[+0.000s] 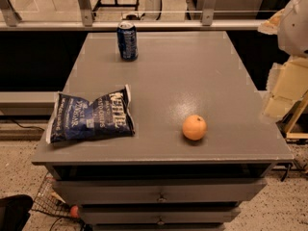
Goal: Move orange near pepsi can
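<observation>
Grey flat-topped counter (192, 71), drawers below. Small round orange fruit (194, 127) sits near front edge, right of centre. Upright dark blue drinks can (127, 41) with silver rim stands by back edge, toward back-left corner, well apart from fruit. Flat crinkled dark blue chip bag (91, 117) lies front-left. My claw (285, 88): pale shape beyond right edge, off counter; it is open and empty. Fruit lies to claw's left, slightly nearer front edge; round, no long axis. Likely first reach: leftward over right edge.
</observation>
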Action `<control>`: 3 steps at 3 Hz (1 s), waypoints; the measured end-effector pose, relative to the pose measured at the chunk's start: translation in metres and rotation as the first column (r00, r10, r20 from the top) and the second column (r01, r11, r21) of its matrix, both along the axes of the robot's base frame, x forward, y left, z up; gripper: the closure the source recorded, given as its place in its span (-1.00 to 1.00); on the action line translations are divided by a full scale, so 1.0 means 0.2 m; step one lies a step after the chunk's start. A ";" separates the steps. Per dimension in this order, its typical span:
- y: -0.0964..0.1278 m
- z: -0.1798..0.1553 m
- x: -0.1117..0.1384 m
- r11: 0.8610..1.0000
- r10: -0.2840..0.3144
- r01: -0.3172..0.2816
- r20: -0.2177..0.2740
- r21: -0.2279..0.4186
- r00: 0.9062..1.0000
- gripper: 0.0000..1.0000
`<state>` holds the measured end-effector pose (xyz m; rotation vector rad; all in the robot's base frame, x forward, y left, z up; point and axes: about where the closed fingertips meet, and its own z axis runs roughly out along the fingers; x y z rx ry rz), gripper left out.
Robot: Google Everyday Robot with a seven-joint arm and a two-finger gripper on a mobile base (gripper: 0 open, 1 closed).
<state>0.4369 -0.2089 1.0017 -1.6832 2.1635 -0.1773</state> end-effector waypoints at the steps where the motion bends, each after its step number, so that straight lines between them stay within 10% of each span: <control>1: 0.00 0.00 0.00 1.000 0.000 0.000 0.000 0.000 1.000 -1.00; 3: -0.05 -0.08 0.01 0.990 0.014 -0.014 0.004 0.137 1.000 -1.00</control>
